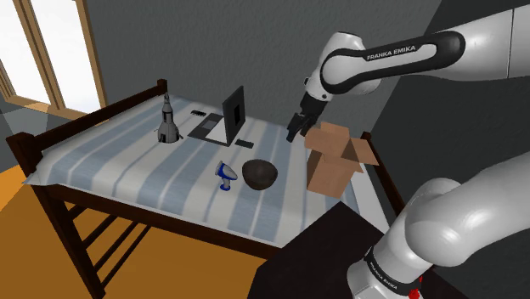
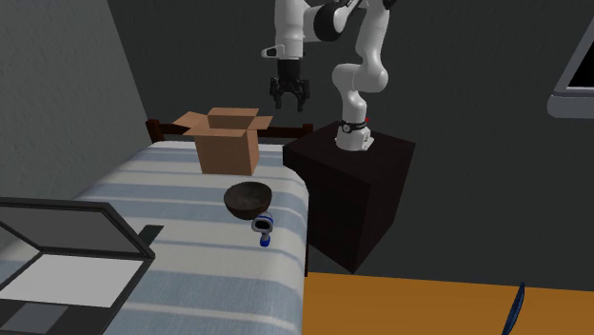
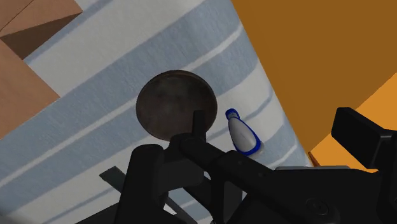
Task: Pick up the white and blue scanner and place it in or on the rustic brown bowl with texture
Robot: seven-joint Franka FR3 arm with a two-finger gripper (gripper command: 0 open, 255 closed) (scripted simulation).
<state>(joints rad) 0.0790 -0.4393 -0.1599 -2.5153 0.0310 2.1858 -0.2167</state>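
Shoulder view: gripper (image 1: 295, 133) hangs high above the bed (image 1: 127, 161), fingers apart and empty; scanner (image 1: 224, 177) lies on it just beside the bowl (image 1: 260, 173), so we judge pick and placement both remain.

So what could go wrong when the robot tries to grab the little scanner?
The scanner lies right beside the bowl, so the gripper coming down might knock the bowl aside. The scanner also sits near the edge of the bed, so a clumsy nudge could send it to the floor. And the open gripper hangs near the cardboard box; it might catch a flap.
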